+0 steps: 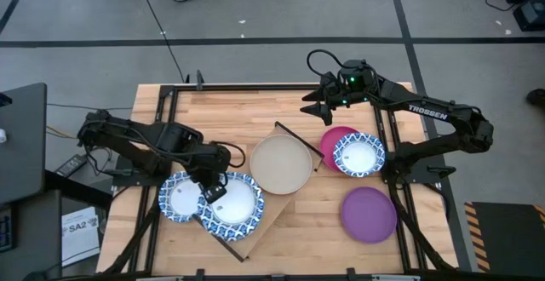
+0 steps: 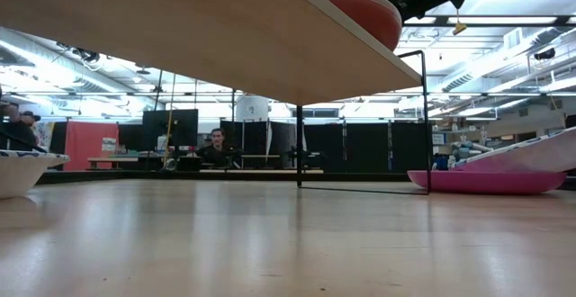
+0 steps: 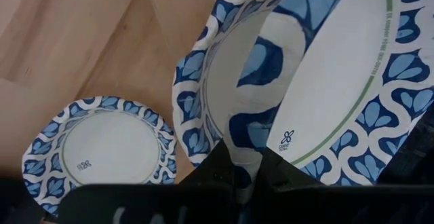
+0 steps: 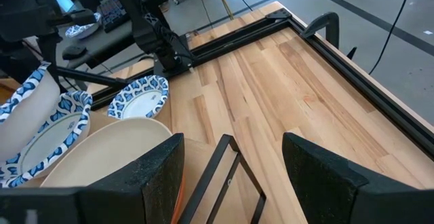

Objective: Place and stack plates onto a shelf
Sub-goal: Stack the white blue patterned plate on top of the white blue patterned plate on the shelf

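High view: left hand (image 1: 215,189) clamped on blue-rimmed plate (image 1: 232,201) at table's (image 1: 332,230) 8 o'clock, over shelf (image 1: 255,221) end. Right hand (image 1: 313,104) fingers apart, hovering at 1 o'clock.

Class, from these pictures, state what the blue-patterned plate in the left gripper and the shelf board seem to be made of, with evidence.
The blue-rimmed white plate held by the left gripper looks like matte paper: thin, bent where it is pinched, with a printed logo. The long light-wood shelf board looks like pale wood or laminate with a smooth, lightly glossy face on thin black metal rods.
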You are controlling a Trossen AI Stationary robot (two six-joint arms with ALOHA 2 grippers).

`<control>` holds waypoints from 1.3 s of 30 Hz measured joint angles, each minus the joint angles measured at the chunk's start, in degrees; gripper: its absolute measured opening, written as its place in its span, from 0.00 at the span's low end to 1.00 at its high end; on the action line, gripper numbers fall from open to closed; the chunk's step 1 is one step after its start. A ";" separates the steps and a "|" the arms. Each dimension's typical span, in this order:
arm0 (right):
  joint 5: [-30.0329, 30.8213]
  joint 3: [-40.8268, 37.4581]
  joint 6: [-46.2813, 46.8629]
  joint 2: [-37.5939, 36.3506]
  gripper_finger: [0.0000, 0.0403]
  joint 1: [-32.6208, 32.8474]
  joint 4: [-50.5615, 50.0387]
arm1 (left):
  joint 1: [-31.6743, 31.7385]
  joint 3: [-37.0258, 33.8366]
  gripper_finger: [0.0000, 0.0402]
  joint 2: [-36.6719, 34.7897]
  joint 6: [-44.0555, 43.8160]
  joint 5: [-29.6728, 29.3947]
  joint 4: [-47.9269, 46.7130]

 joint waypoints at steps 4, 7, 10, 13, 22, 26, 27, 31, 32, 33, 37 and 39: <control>-0.01 0.00 0.00 0.00 0.63 0.00 0.00 | -0.01 0.00 0.03 0.00 -0.04 0.02 -0.14; 0.00 0.00 0.00 0.00 0.63 0.00 -0.01 | -0.07 0.00 0.05 0.00 -0.04 0.02 -0.17; 0.00 0.00 0.00 0.00 0.63 0.00 0.00 | -0.04 0.00 0.09 0.00 -0.02 0.02 -0.20; -0.01 0.00 0.00 0.00 0.63 0.00 0.00 | -0.06 0.00 0.14 0.00 1.38 0.00 -0.18; -0.01 0.00 -0.01 -0.01 0.63 -0.02 0.00 | -0.04 0.00 0.28 0.00 2.89 -1.46 -0.17; 0.00 0.00 0.00 0.00 0.63 -0.02 0.00 | -0.07 0.00 0.33 0.00 2.89 -1.36 -0.15; -0.01 0.00 -0.01 0.00 0.63 -0.02 0.00 | -0.07 0.00 0.34 0.00 2.89 -1.32 -0.15; 0.00 0.00 0.00 0.00 0.63 -0.02 0.00 | 0.95 0.00 0.36 -0.10 3.97 3.34 -0.11; 0.00 0.00 -0.01 0.00 0.63 -0.02 0.00 | 1.28 0.02 0.36 -0.15 3.71 4.86 -0.09; 0.00 0.00 0.00 0.00 0.63 -0.02 0.00 | 1.38 0.04 0.36 -0.15 3.15 5.82 -0.09; -0.01 0.00 0.00 0.00 0.63 -0.02 0.00 | 1.36 0.04 0.36 -0.15 4.81 6.35 -0.13; 0.00 0.00 0.00 0.00 0.63 -0.02 0.00 | 1.31 0.04 0.36 -0.17 5.93 7.40 -0.60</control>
